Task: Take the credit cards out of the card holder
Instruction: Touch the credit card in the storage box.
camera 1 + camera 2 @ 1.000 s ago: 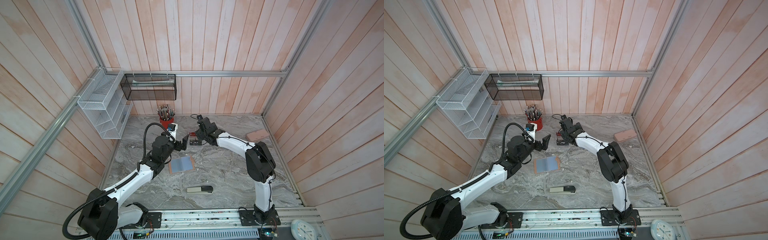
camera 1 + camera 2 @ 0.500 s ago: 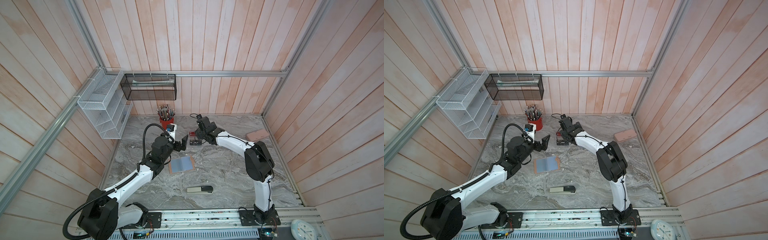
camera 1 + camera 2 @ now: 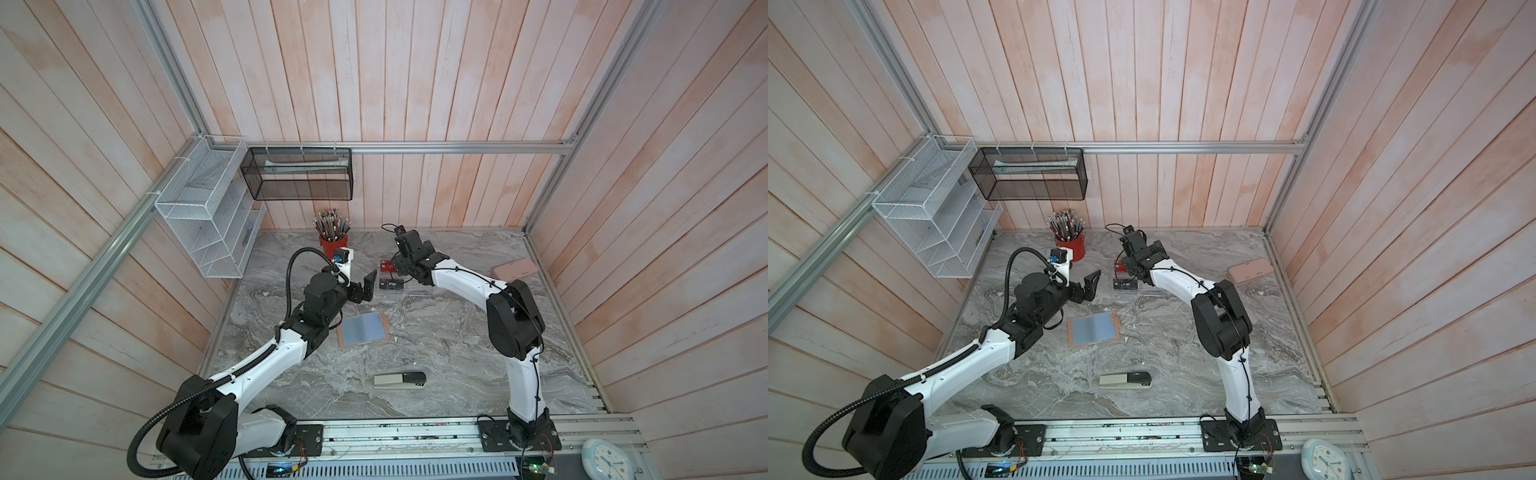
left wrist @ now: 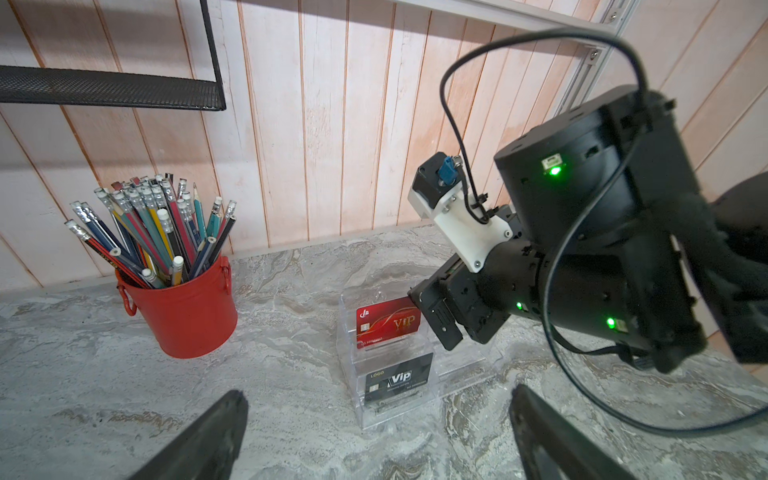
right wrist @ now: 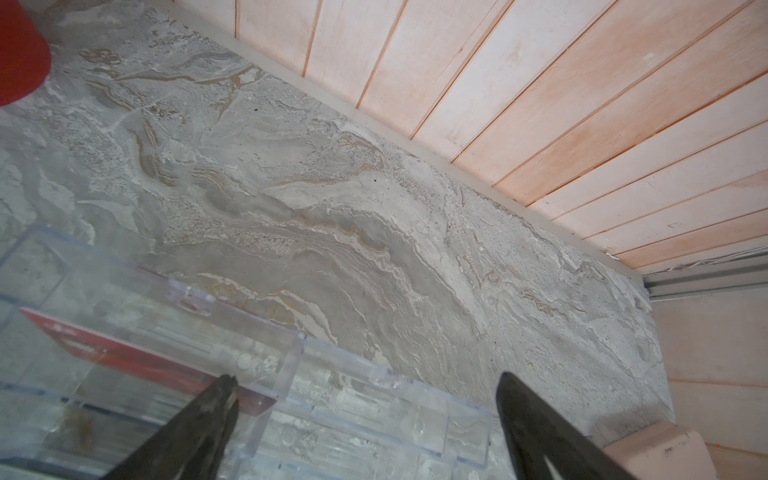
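Note:
The card holder [image 3: 363,329] [image 3: 1093,328] lies unfolded on the marble, its bluish sleeves facing up, with neither gripper touching it. Of the credit cards, a red one [image 4: 388,324] [image 3: 386,264] and a black one [image 4: 397,380] [image 3: 391,284] stand in a clear acrylic rack [image 4: 457,365]. My left gripper [image 3: 368,286] [image 4: 378,409] hangs open between the holder and the rack, holding nothing. My right gripper [image 3: 399,270] [image 5: 368,384] is open just over the rack [image 5: 374,399], one fingertip [image 5: 224,395] near the red card's [image 5: 124,357] corner.
A red bucket of pencils [image 3: 333,244] stands at the back, left of the rack. A pink rounded case [image 3: 515,269] lies at the right wall. A stapler [image 3: 400,380] lies near the front. A white wire rack [image 3: 208,220] and a black mesh basket [image 3: 301,174] hang on the walls.
The right arm has drifted very slightly toward the back over the rack. The left arm has not moved, and both grippers stay open.

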